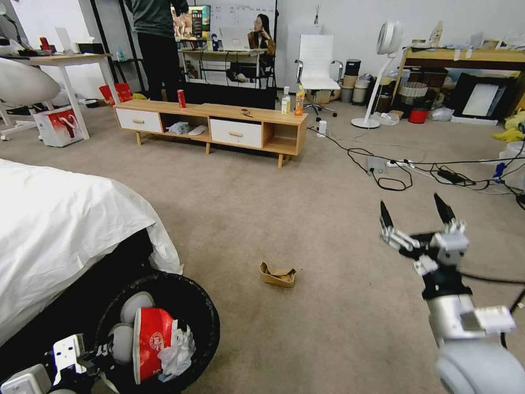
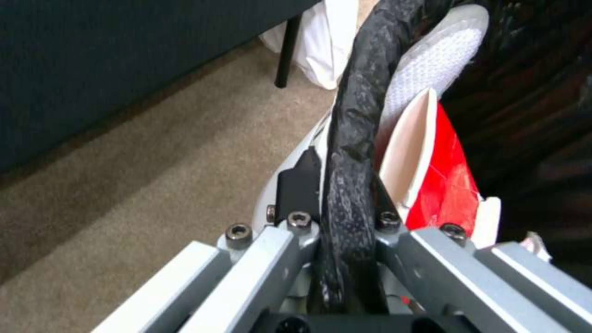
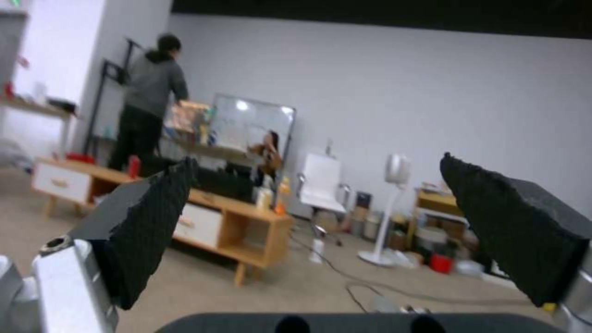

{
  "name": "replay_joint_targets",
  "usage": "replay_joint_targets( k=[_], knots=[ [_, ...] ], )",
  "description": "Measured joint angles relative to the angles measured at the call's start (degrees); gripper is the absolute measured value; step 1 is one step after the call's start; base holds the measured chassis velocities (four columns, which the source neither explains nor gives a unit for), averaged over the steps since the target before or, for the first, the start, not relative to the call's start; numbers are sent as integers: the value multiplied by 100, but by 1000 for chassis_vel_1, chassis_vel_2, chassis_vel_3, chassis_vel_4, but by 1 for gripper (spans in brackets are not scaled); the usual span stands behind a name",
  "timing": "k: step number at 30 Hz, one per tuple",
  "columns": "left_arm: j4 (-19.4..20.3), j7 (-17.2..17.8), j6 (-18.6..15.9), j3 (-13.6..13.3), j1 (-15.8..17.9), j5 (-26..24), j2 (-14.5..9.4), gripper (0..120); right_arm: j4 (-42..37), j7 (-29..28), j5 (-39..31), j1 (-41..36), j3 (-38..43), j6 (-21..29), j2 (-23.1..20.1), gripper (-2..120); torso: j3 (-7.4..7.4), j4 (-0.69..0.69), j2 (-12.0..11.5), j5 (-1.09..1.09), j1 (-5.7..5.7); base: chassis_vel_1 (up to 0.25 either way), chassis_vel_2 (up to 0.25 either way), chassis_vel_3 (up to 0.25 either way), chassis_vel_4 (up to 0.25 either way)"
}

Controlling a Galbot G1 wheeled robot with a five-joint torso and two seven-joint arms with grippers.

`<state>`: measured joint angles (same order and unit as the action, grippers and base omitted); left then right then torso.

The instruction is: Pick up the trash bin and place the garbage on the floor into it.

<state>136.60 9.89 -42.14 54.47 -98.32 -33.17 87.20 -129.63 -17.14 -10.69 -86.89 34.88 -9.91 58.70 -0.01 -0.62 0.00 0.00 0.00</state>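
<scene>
Bin-holding left gripper [image 2: 345,217] is clamped on the trash bin [image 1: 210,323] rim; right gripper [image 1: 416,214] hangs spread wide. Come straight down over that cardboard tray [image 1: 278,274] on the floor [image 1: 306,180], pinch one wall.

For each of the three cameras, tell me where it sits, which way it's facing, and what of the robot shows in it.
Head view: on the robot's head, looking forward and down over the floor; shows the open right gripper raised and the left gripper at the trash bin.
Left wrist view: on the left wrist, looking along the left gripper shut on the trash bin rim.
Right wrist view: on the right wrist, facing the far wall between the right gripper pads.
Shared: head and right wrist views both show the TV bench.
</scene>
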Motion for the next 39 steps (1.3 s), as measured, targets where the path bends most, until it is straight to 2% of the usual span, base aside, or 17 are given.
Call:
replay_joint_targets(
  k=[11,25,39],
  knots=[
    [3,-62,0,-181,-8,157,54,2,-64,-75,561,-747,-12,-51,799,100,0,0,0,0,0,0,0,0,0],
    [-18,-64,5,-270,42,160,92,2,148,-209,676,-725,-11,-199,978,100,0,-1,0,0,0,0,0,0,0],
    [-17,-63,5,-249,24,153,95,2,284,-197,706,-653,-59,-289,969,100,0,-1,0,0,0,0,0,0,0]
  ],
)
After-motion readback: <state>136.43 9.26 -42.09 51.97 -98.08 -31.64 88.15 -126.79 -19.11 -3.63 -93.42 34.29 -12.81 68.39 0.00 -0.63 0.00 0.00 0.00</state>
